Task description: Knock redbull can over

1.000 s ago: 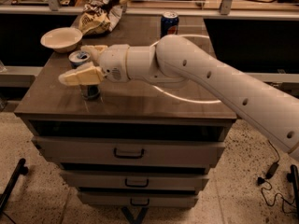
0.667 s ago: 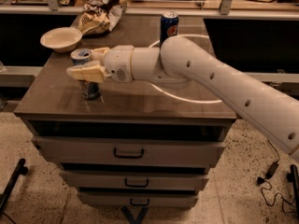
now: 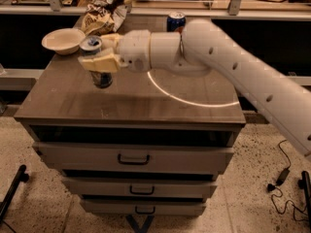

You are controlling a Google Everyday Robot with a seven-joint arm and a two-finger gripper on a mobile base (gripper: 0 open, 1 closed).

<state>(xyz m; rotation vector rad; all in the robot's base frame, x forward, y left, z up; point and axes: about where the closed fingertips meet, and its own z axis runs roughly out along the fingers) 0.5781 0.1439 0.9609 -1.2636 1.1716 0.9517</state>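
The redbull can [image 3: 102,78] is held upright in my gripper, just above the left part of the cabinet top [image 3: 146,103]. It is slim, with a blue and silver body and a silver top. My gripper [image 3: 93,52] is at the can and reaches in from the right at mid-height. Its cream front part crosses the can's middle and hides it. Only the can's top and lower body show. The white arm stretches from the gripper to the lower right.
A white bowl [image 3: 63,40] sits at the back left. A crumpled chip bag [image 3: 104,16] lies behind it, and a dark-blue Pepsi can [image 3: 176,21] stands at the back centre. Drawers are below the top. A cable lies on the floor at the right.
My gripper has closed on the can and moved right and slightly up. The can has been lifted with it.
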